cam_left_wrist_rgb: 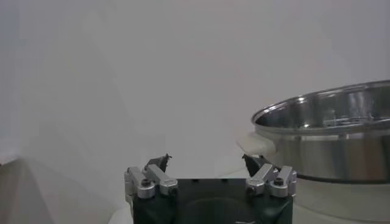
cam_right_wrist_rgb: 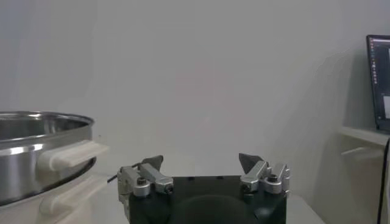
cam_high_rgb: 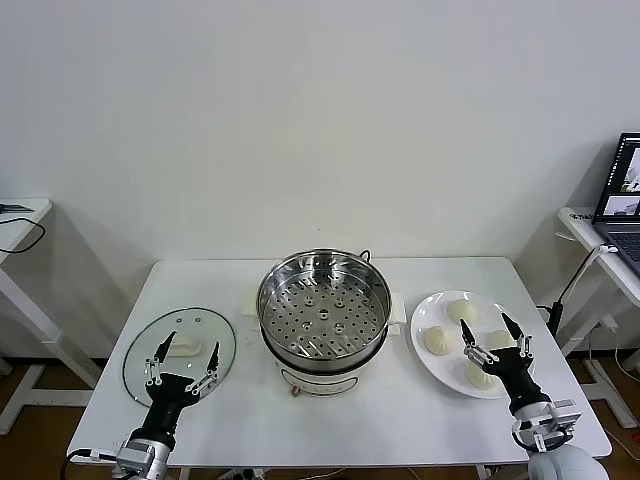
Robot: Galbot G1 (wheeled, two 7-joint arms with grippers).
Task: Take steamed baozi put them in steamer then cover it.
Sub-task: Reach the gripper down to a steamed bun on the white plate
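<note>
A white table (cam_high_rgb: pixel 400 420) fills the lower half of the head view, set against a plain pale wall. At its centre stands the steamer (cam_high_rgb: pixel 324 318), a shiny steel pot on a white electric base, its perforated tray bare and uncovered; the pot's rim also shows at the right edge of the left wrist view (cam_left_wrist_rgb: pixel 329 131) and at the left edge of the right wrist view (cam_right_wrist_rgb: pixel 36 152). To the lower left of the frame the cover (cam_high_rgb: pixel 180 352), a clear glass lid with a white handle, lies flat on the table beside the steamer. To the lower right, a white plate (cam_high_rgb: pixel 425 350) carries the steamed baozi (cam_high_rgb: pixel 462 311), four pleated cream buns grouped close together. A laptop (cam_high_rgb: pixel 622 195) sits on a side desk at the far right edge. The left gripper (cam_high_rgb: pixel 181 360) hovers low in the frame over the near part of the lid, fingers spread wide and grasping nothing. The right gripper (cam_high_rgb: pixel 495 340) hangs over the near side of the plate, above the buns, fingers likewise released and empty.
</note>
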